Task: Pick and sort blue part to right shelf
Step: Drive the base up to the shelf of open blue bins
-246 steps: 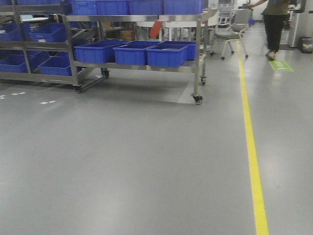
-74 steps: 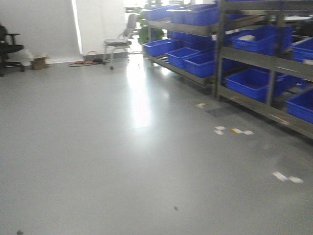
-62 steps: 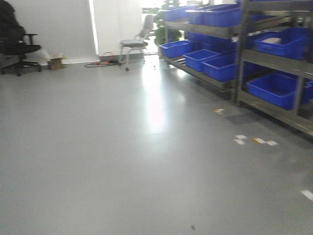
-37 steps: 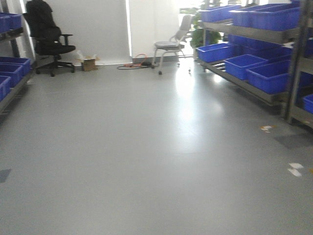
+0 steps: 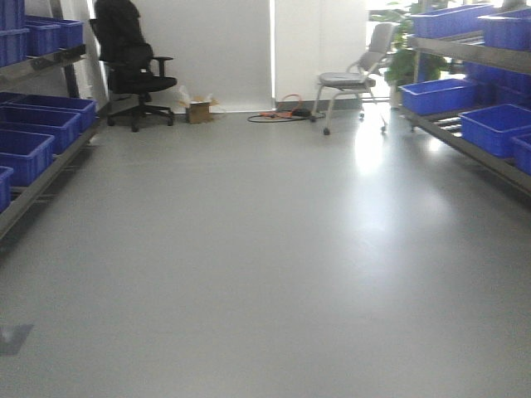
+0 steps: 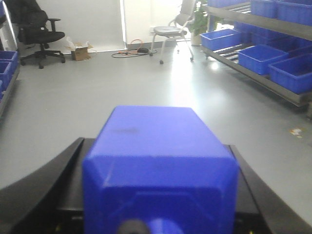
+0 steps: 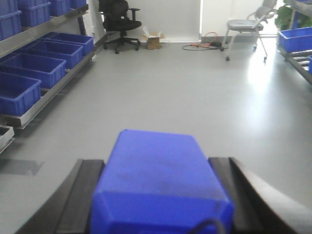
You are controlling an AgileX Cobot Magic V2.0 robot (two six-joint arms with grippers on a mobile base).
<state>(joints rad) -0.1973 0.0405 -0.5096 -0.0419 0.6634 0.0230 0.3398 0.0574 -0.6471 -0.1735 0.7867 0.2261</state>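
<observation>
1. Grey floor (image 5: 265, 249) fills most of your front view, running back to a white wall (image 5: 224, 41) at the top of the frame.
2. You have the right shelf (image 5: 473, 153) along the right edge of the front view, its steel rails carrying blue bins (image 5: 436, 95) on at least two levels.
3. Along the left edge you see a left rack (image 5: 41, 178), also loaded with blue bins.
4. At the top, against the wall, stand a black office chair (image 5: 133, 70) on the left and a grey chair (image 5: 353, 79) towards the right, with a small cardboard box (image 5: 199, 109) on the floor between them.
5. Your left gripper (image 6: 156, 144) is closed on the blue part (image 6: 158, 165), which fills the lower centre of the left wrist view. Black fingers (image 6: 48, 185) press on both its flanks, and its round cap knob shows at the bottom edge.
6. That part is up off the floor, well apart from the right shelf, which sits at the upper right of the same view.
7. Your right gripper (image 7: 156, 163) likewise clamps a blue block (image 7: 161, 185) between its dark fingers (image 7: 80, 195). You cannot tell its full shape from this angle.
</observation>
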